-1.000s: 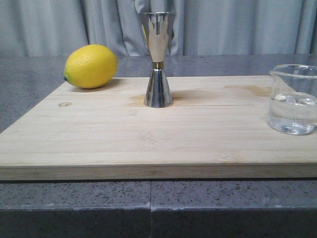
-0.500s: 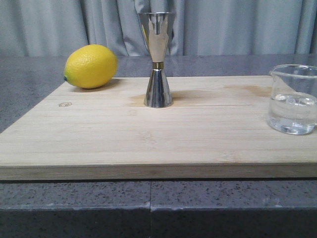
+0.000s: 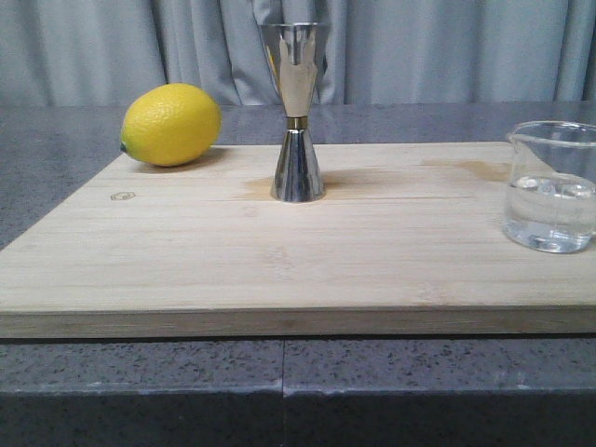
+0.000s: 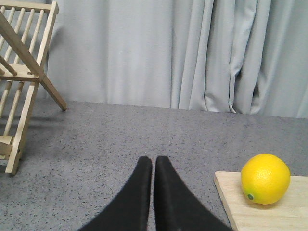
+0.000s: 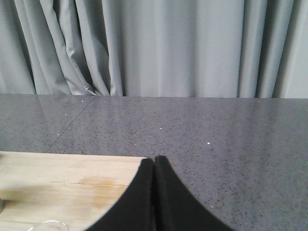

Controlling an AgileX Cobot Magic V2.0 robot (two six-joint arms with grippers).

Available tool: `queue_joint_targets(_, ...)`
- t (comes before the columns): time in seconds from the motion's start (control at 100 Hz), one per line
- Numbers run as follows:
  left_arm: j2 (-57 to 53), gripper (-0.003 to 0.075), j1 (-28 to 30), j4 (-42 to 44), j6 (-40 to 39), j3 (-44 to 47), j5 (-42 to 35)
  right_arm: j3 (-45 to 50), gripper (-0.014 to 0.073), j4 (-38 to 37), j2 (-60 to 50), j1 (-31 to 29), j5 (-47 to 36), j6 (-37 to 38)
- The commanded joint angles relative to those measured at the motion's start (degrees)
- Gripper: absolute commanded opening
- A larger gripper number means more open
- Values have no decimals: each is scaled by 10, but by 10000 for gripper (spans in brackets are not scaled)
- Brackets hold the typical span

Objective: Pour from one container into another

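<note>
Camera positions: one front, two wrist, as I see them.
Front: low, close to the near edge of the cutting board (image 3: 186, 270), facing the curtain (image 3: 447, 47). Left wrist: low over the grey countertop (image 4: 120, 130) off the board's left edge, sharing the lemon (image 4: 265, 179). Right wrist: off the board's right edge, also facing the curtain.

Colours only:
- board (image 3: 186, 251): pale tan wood, fine straight grain, darker brownish stain near the jigger base and toward 3 o'clock
- lemon (image 3: 170, 124): bright yellow, small green dot at its tip
- jigger (image 3: 296, 112): mirror steel, thin gold band at the waist
- beaker (image 3: 551, 186): clear glass, faint white print, clear liquid
- counter (image 3: 279, 391): dark grey, fine white speckle
- curtain (image 3: 447, 47): pale blue-grey, plain
- rack (image 4: 24, 82): light natural wood
- left gripper (image 4: 153, 163) and right gripper (image 5: 154, 162): matte black
</note>
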Motion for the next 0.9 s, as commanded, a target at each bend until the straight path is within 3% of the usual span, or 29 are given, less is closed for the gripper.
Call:
queue_joint_targets(0.0, 11, -18, -1, -2, 0, -20, -45, -21, -71, -3, 9, 1, -49, -8)
queue_joint_targets(0.1, 11, 42, -1, 3, 0, -20, -45, -21, -24, -3, 9, 1, -48, -8)
queue_joint_targets(0.29, 11, 374, -1, 47, 0, -20, -40, -21, 333, -3, 9, 1, -53, -8)
queue_joint_targets(0.34, 11, 420, -1, 47, 0, -20, -40, -21, 429, -3, 9, 1, -53, -8)
queue_joint_targets(0.41, 11, 428, -1, 45, 0, -20, -40, -21, 498, -3, 9, 1, -53, -8)
queue_joint_targets(0.89, 11, 429, -1, 7, 0, -20, -40, -21, 512, -1, 9, 1, -48, -8)
